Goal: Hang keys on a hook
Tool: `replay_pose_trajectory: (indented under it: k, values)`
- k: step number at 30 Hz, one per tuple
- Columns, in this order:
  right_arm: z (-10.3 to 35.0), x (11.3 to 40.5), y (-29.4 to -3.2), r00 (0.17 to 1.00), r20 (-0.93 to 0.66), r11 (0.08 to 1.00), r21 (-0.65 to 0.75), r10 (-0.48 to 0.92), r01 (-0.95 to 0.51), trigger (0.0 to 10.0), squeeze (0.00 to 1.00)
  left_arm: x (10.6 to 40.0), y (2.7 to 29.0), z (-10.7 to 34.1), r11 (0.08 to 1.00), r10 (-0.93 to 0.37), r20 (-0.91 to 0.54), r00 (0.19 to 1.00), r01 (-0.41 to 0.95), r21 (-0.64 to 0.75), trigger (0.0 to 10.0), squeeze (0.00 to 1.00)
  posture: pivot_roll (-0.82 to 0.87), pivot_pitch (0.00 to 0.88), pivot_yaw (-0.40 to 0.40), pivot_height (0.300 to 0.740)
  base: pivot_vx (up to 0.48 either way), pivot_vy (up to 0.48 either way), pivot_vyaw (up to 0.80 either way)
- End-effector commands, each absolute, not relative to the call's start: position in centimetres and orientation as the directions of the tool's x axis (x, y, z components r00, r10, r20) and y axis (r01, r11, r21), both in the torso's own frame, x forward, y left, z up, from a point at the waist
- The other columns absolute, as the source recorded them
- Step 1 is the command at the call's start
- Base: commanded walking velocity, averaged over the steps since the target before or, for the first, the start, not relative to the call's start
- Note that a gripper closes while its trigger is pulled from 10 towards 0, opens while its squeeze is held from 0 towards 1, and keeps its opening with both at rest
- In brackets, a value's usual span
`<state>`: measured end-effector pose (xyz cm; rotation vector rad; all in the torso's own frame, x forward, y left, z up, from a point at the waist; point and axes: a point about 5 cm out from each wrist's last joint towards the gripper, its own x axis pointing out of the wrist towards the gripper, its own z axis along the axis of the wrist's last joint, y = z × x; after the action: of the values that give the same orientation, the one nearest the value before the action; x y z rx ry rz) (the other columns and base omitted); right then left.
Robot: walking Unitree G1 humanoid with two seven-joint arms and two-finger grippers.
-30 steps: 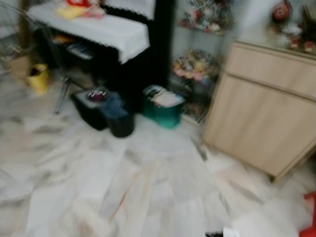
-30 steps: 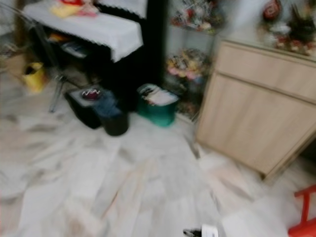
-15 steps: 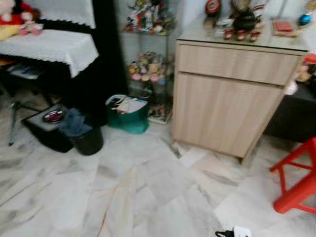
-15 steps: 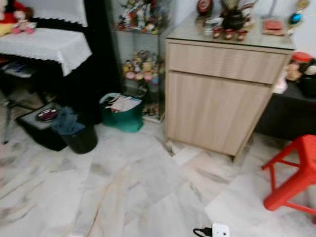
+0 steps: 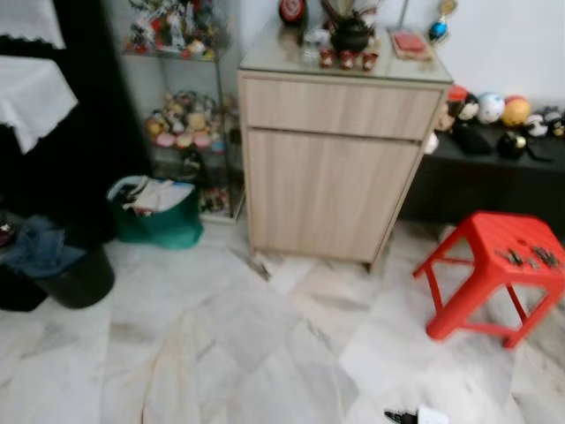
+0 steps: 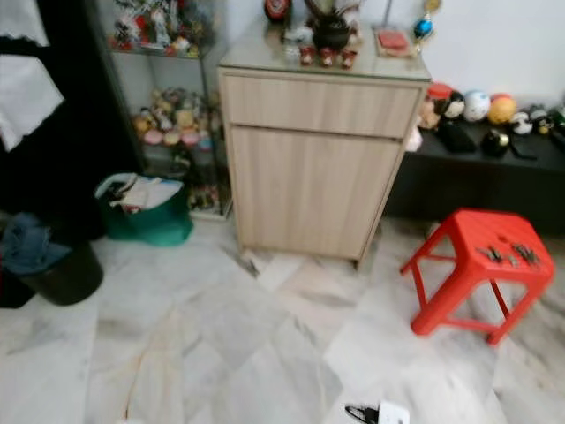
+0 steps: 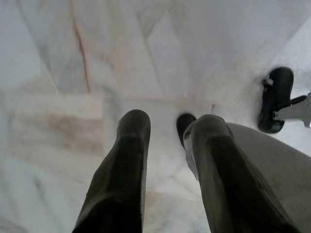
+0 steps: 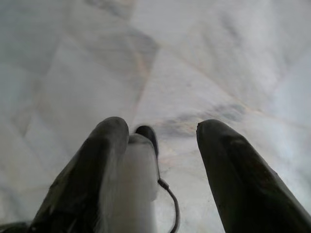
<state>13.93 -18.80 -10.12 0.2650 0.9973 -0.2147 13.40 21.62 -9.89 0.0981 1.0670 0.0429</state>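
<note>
Left gripper (image 7: 165, 131): hangs idle above the marble floor (image 5: 265, 353), its two black fingers parted with bare tile between them; it holds nothing.
Right gripper (image 8: 163, 133): likewise pointed down at the floor, fingers spread apart and empty; a white part of the robot with a thin cable lies between the camera and the tile.
Keys (image 5: 528, 257): small dark pieces, judged to be the keys, lie on the seat of the red stool (image 5: 490, 265), toward its near edge; blur keeps their number and any ring uncertain.
Red stool: stands on the floor to the robot's right, just in front of a low dark shelf (image 5: 494, 159) carrying round ornaments.
Wooden cabinet (image 5: 331, 163): straight ahead, trinkets on its top; a glass display case (image 5: 181, 106) of figurines to its left, with a green basket (image 5: 159, 212) at the foot of that case.
Hook: none can be made out.
Stage (judged): approach; nothing grasped yet.
Risk 1: the keys are small and flat on a smooth seat, so a shallow pinch could push them off the edge onto the floor.
Risk 2: a bump while closing in could shift the light stool.
Risk 3: with the hook unlocated, the robot may carry the keys toward the wrong wall.
</note>
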Motion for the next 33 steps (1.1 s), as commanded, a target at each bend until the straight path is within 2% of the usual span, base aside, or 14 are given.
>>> replay_pose_trajectory:
  k: [1, 3, 27, 33]
  values:
    - [-10.2, 13.68, -18.92, 0.518, -0.853, 0.944, 0.119, -0.061, 0.307, 10.0, 0.0, 12.82, 21.17, -10.16, 0.996, 0.063, -0.881, 0.469, 0.03, 0.088, 10.0, 0.0, 0.02, 0.0, -0.011, 0.74, 0.0, -0.349, -0.8]
    - [-10.21, 13.67, -18.86, 0.519, -0.853, 0.944, 0.127, -0.054, 0.306, 10.0, 0.0, 12.8, 21.18, -10.16, 0.996, 0.064, -0.882, 0.468, 0.03, 0.088, 10.0, 0.0, 0.03, 0.0, -0.011, 0.74, 0.0, -0.349, -0.61]
    - [-10.26, 13.46, -18.76, 0.526, -0.85, 0.942, 0.154, -0.028, 0.298, 10.0, 0.0, 12.52, 21.2, -10.24, 0.996, 0.061, -0.884, 0.463, 0.03, 0.085, 10.0, 0.0, 0.04, 0.0, -0.025, 0.74, 0.0, -0.377, 0.0]
    - [-10.21, 13.58, -18.85, 0.529, -0.848, 0.931, 0.157, -0.044, 0.331, 10.0, 0.0, 12.63, 21.07, -10.23, 0.998, 0.056, -0.881, 0.469, -0.012, 0.057, 10.0, 0.0, 0.03, 0.0, -0.038, 0.74, 0.0, 0.0, 0.0]
